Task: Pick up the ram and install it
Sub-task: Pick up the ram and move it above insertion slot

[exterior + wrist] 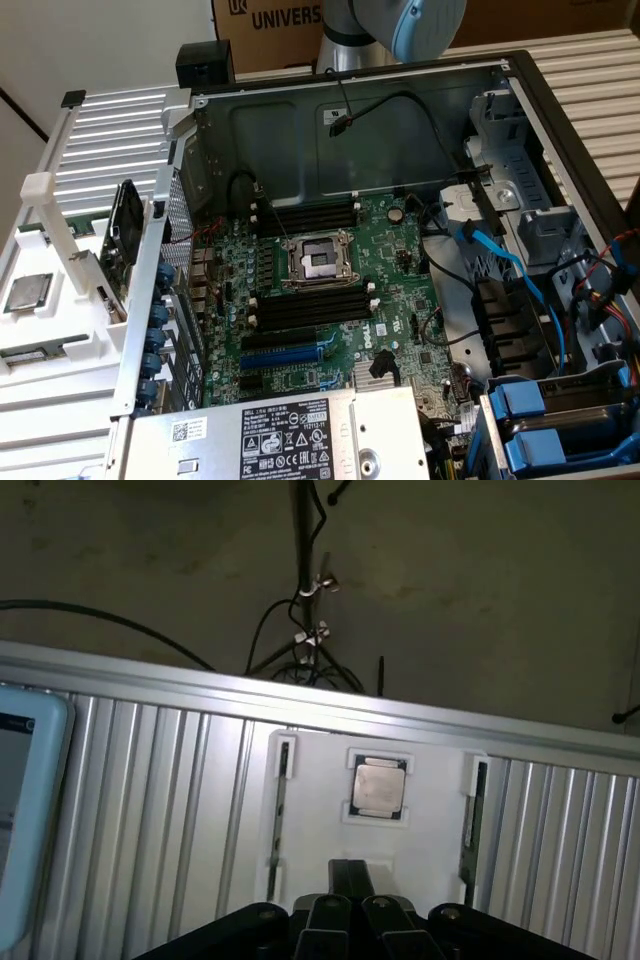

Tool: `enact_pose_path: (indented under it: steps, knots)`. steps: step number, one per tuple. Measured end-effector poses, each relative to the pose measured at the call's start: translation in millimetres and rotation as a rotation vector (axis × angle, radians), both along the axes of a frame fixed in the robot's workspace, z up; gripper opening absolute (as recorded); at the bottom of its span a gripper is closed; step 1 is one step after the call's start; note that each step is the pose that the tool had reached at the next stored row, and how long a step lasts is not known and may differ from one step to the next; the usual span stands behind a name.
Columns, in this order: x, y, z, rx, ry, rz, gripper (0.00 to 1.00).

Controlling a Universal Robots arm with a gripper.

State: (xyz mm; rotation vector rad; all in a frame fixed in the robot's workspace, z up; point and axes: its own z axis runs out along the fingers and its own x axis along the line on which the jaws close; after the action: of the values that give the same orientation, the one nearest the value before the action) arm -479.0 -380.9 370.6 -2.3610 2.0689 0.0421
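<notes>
One closed end effector (351,888) (near processor (379,786))

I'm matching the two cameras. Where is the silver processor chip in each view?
Exterior view: the processor chip lies on the white tray, at the exterior view's far left, outside the computer case.
Wrist view: the chip sits in the tray's middle recess, between two long slots.
Shared landmark: the white tray.

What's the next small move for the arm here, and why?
Probably open the gripper: its jaws are shut on nothing above the white holder, while the ram sits edge-on in a holder slot, not yet grasped.
</notes>
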Motion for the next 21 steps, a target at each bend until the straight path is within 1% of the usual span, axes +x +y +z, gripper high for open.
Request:
enact_pose_path:
  steps: [2,3,4,5,6,7,8,9,12,21]
  knots:
    - [-0.4,-0.7,-3.4,-0.0001,0.0,0.0,0.11]
    - [-0.5,-2.7,-5.2,-0.0002,0.0001,0.0,0.11]
    - [-0.5,-8.0,-7.9,0.0,0.0001,0.0,0.11]
    - [1.6,-11.6,-13.9,-0.0001,0.0004,0.0,0.11]
    - [4.8,-11.6,-19.4,-0.0001,0.0003,0.0,0.11]
    - [5.8,-11.7,-21.5,0.0001,0.0,0.0,0.11]
    - [9.9,-11.7,-30.3,0.0,0.0003,0.0,0.11]
    - [10.5,-11.6,-32.1,-0.0001,0.0003,0.0,0.11]
    - [11.0,-11.7,-43.1,0.0,0.0003,0.0,0.11]
    - [10.9,-11.7,-59.5,-0.0001,0.0003,0.0,0.11]
